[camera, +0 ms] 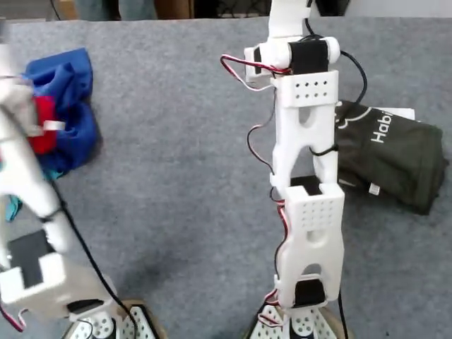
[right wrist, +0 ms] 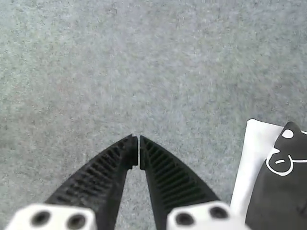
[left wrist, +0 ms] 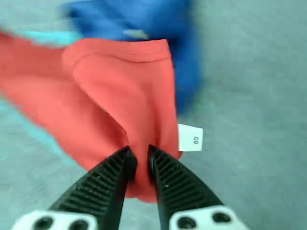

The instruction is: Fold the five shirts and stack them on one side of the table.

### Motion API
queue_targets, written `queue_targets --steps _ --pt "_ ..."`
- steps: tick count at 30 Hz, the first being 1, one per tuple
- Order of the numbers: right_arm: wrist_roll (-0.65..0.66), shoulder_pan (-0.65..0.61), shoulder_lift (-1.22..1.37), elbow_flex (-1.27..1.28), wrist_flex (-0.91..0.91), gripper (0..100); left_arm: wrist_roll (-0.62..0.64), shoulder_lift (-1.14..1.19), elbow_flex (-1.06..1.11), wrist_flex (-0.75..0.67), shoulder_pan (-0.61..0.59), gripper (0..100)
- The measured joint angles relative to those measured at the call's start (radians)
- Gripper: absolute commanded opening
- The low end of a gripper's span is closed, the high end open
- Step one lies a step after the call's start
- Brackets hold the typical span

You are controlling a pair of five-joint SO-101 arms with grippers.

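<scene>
Grey felt covered the table (camera: 176, 155) on which both arms worked. At its left side, the left gripper (left wrist: 138, 163) was pinching a fold of the red shirt (left wrist: 120, 100), its black ribbed fingers (left wrist: 112, 177) pressed close with the cloth caught between them. A small white tag (left wrist: 190, 138) stuck out from the red shirt's edge just beside the fingers. The red shirt hung from the gripper over the blue shirt (camera: 70, 99), which was crumpled in a heap near the table's left edge, and a strip of light blue cloth (left wrist: 41, 36) showed beside them. The left arm (camera: 28, 183) rose over this heap.

The right gripper (right wrist: 138, 151) was pressed together on nothing, tips touching, above bare felt. Near it lay the dark green shirt (camera: 388, 159), folded and bearing white print, on the right side of the table. It rested on top of a white shirt (right wrist: 252, 163), whose edge stuck out from under it. The right arm (camera: 307, 141) stretched up the middle of the table, beside this small stack
</scene>
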Motion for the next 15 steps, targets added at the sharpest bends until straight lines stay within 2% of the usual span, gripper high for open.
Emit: queue_targets --steps 5,9,12,14,15 --pt "0.000 0.057 -0.003 0.000 0.000 1.5 0.000 -0.115 0.256 -0.012 0.365 3" --pt "0.000 0.110 -0.003 0.000 0.000 1.5 0.000 -0.164 0.516 -0.153 0.674 4" --pt "0.000 0.144 -0.003 0.000 0.000 2.3 0.017 -0.173 0.698 -0.292 0.865 18" --pt "0.023 0.163 -0.003 0.008 0.000 7.7 0.083 -0.173 0.756 -0.344 0.916 29" --pt "0.032 0.172 -0.003 0.021 0.000 11.9 0.130 -0.173 0.766 -0.356 0.918 31"
